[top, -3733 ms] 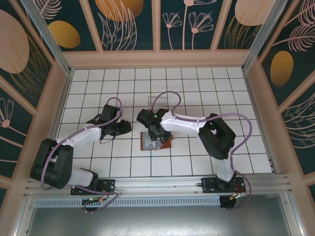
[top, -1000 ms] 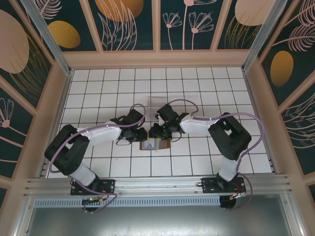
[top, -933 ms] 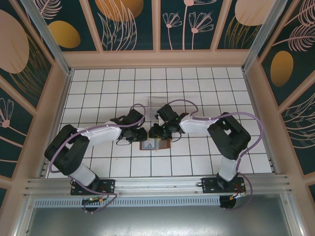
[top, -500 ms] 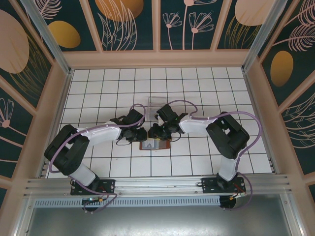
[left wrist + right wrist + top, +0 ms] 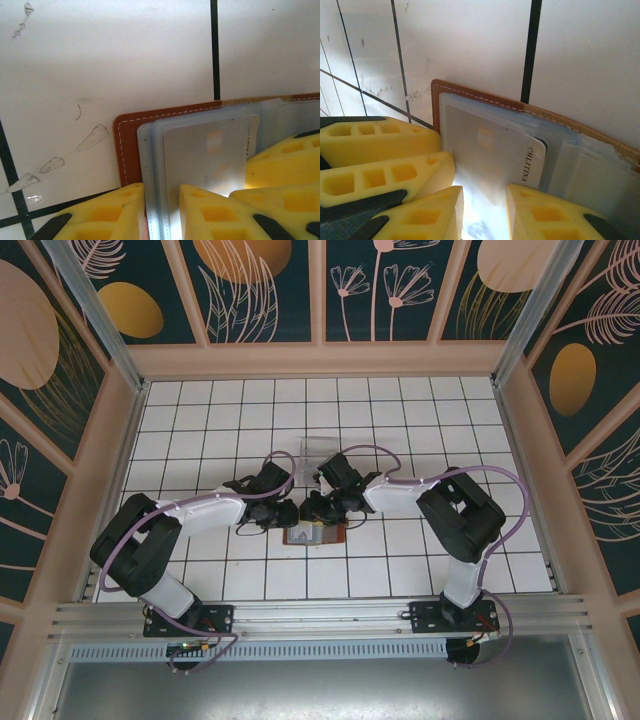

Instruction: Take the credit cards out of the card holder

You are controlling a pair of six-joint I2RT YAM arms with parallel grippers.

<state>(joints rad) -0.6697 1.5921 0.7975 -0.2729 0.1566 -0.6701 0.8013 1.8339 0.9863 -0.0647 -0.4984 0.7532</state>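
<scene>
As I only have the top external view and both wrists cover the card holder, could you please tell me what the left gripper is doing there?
Observer: The left gripper has its yellow fingers slightly apart over the card holder, straddling one edge of a whitish card.
Operator: Thank you. Is that card free of the holder?
Observer: No, it looks tucked inside a clear sleeve.
Operator: Is there any other card?
Observer: Yes, in the right wrist view a dark card peeks out behind the whitish one.
</scene>
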